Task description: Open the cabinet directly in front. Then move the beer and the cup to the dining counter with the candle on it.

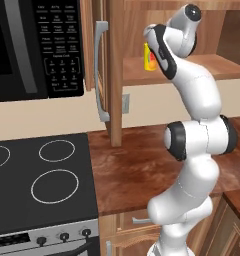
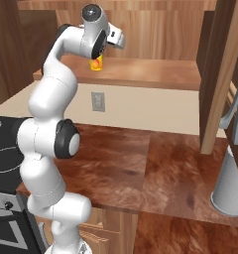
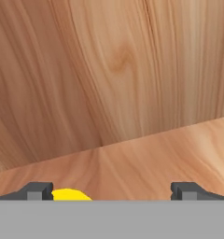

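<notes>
Currently: gripper (image 3: pixel 112 191) fingers spread above cup (image 3: pixel 69 194) in cabinet (image 2: pixel 141 74) | cup off-centre, near one finger | risk: tipping.

Base views flank the arm, sharing the open cabinet (image 1: pixel 192 70), hand view close inside

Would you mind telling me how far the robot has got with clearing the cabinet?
Done: the cabinet stands open, its shelf exposed. In hand: the tool is inside, jaws wide, just above the yellow cup on the shelf, its rim beside one fingertip; nothing is gripped yet. Left: grasping the cup and carrying it to the dining counter. The beer's place I cannot tell from here.
</notes>
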